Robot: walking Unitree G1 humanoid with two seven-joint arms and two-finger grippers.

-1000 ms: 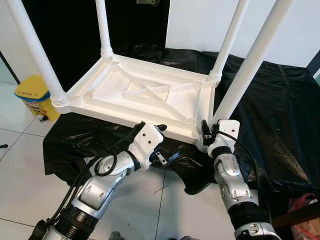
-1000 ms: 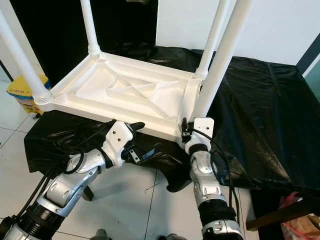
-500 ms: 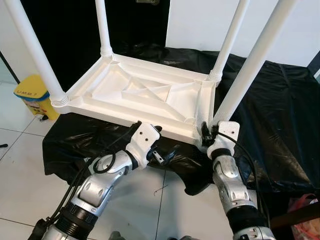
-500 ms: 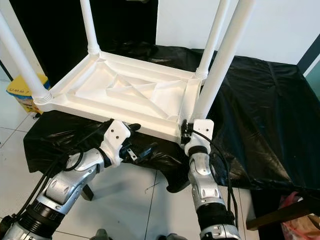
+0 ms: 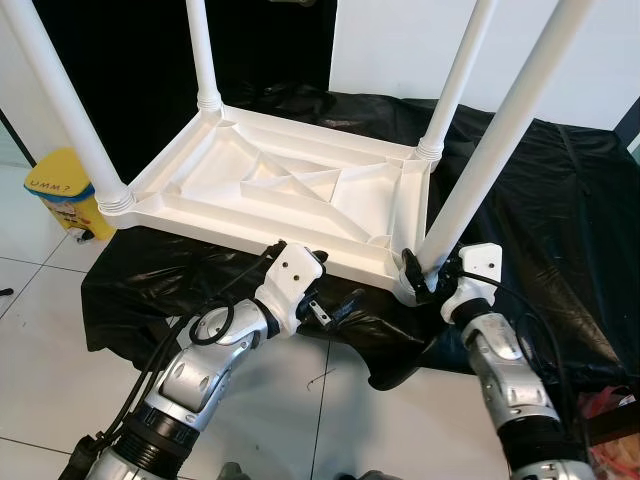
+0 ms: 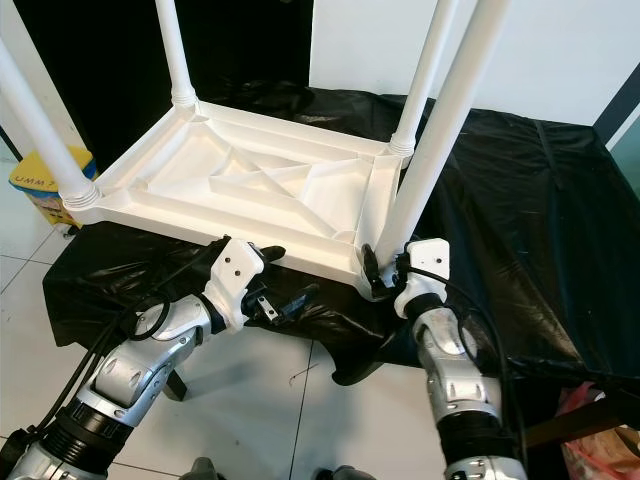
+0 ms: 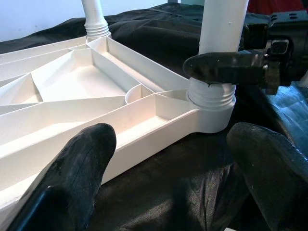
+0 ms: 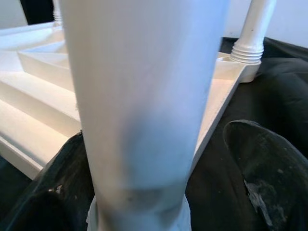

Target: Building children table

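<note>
A white plastic children's table lies upside down on a black cloth, its four legs pointing up. The near right leg stands in the front right corner socket. My right gripper sits at this leg's base with its fingers open on either side; in the right wrist view the leg stands between the two fingers, one with a gap to it. My left gripper hovers open just in front of the tabletop's front rim, holding nothing.
A yellow bin stands on the white tile floor at the left. A red bag lies at the lower right. The cloth hangs over the front edge below my grippers. A white wall rises behind.
My right wrist has swung out to the right, and its fingers now reach around the near right leg's base from that side. The left gripper has barely moved.
</note>
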